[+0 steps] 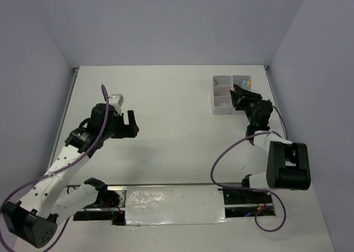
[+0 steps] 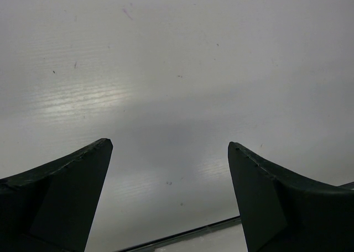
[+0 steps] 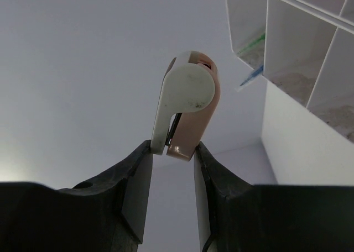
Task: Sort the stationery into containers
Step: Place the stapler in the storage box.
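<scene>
My right gripper [image 3: 172, 150] is shut on a tan and white block [image 3: 188, 103], pinching its lower end so it sticks up beyond the fingertips. In the top view this gripper [image 1: 240, 96] hangs over the translucent white divided box [image 1: 221, 105] at the far right. In the right wrist view the box [image 3: 287, 125] is to the upper right, with a green stick [image 3: 252, 44] and a blue stick [image 3: 251, 75] in one compartment. Small orange and blue pieces [image 1: 246, 82] lie in the far right compartment. My left gripper [image 1: 134, 124] is open and empty over bare table [image 2: 170, 147].
The white table [image 1: 171, 103] is walled on three sides. A metal strip [image 1: 166, 187] runs along the near edge between the arm bases; it also shows low in the left wrist view [image 2: 182, 238]. A purple cable [image 1: 221, 158] loops beside the right arm.
</scene>
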Motion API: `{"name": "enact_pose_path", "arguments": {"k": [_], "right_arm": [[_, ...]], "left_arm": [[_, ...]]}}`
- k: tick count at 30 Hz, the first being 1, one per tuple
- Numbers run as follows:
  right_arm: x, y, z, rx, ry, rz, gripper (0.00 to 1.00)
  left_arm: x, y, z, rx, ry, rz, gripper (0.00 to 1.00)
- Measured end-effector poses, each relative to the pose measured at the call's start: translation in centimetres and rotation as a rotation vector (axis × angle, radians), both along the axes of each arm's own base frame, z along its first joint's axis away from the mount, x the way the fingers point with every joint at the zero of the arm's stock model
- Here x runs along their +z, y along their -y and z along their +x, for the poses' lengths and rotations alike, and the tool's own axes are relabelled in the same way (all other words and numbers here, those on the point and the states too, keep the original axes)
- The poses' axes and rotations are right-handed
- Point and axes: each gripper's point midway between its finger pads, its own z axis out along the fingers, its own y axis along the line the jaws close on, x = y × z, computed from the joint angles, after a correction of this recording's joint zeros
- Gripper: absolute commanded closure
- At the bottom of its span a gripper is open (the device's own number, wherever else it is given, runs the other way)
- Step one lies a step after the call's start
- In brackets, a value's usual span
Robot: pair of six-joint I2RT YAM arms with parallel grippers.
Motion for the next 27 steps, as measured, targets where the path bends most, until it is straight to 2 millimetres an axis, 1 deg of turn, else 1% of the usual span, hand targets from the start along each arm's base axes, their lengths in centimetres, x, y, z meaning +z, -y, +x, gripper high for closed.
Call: {"name": "enact_pose_path", "arguments": {"k": [3, 7, 11, 13, 14, 15, 16, 18, 19, 20, 21, 22, 23, 24, 26, 27], "right_arm": [[0.2, 0.4, 0.0, -0.014, 0.020, 0.051, 0.95], [0.5, 1.0, -0.1, -0.026, 0.023, 0.041, 0.94], [0.8, 1.9, -0.8, -0.057, 0.040, 0.038, 0.94], [0.6, 1.7, -0.6, -0.034, 0.023, 0.003, 0.94], [0.4, 1.2, -0.4, 0.000, 0.001, -0.039, 0.93], [0.9, 0.8, 0.0, 0.031, -0.009, -0.082, 0.93], [1.4, -0.1, 0.4, 0.091, -0.027, -0.163, 0.93], [4.6, -2.3, 1.3, 0.209, -0.001, -0.333, 0.92], [6.9, -3.8, 1.3, 0.272, 0.044, -0.432, 0.92], [9.5, -5.7, 1.0, 0.348, 0.111, -0.550, 0.92], [11.3, -7.4, 0.2, 0.410, 0.170, -0.645, 0.92], [12.4, -9.1, -0.8, 0.474, 0.224, -0.739, 0.92], [12.7, -10.9, -2.2, 0.547, 0.266, -0.820, 0.92], [12.4, -12.6, -3.8, 0.617, 0.300, -0.882, 0.92], [10.2, -16.2, -7.9, 0.807, 0.342, -0.972, 0.92], [8.7, -18.1, -10.3, 0.915, 0.360, -1.009, 0.92]], "left_arm": [[0.0, 0.1, 0.0, -0.003, 0.000, 0.000, 0.01], [0.0, 0.1, 0.0, -0.003, 0.000, 0.000, 0.01], [0.0, 0.1, 0.0, -0.004, -0.001, 0.001, 0.01], [0.0, 0.1, 0.0, -0.004, 0.000, 0.000, 0.01], [0.0, 0.1, -0.1, -0.004, 0.000, 0.000, 0.01], [0.0, 0.1, -0.1, -0.005, 0.000, 0.000, 0.01], [0.0, 0.2, -0.1, -0.008, -0.001, -0.002, 0.01], [0.2, 0.4, -0.3, -0.023, 0.003, -0.016, 0.01], [0.6, 0.7, -0.5, -0.039, 0.010, -0.032, 0.01], [1.3, 1.2, -0.9, -0.065, 0.031, -0.062, 0.01], [2.3, 1.6, -1.2, -0.090, 0.064, -0.094, 0.01], [3.7, 2.3, -1.6, -0.123, 0.107, -0.141, 0.01], [5.4, 3.0, -2.0, -0.163, 0.163, -0.191, 0.01], [7.3, 3.9, -2.5, -0.209, 0.230, -0.257, 0.01], [11.0, 5.5, -3.7, -0.309, 0.357, -0.376, 0.01], [12.5, 6.0, -4.3, -0.352, 0.411, -0.420, 0.01]]}}
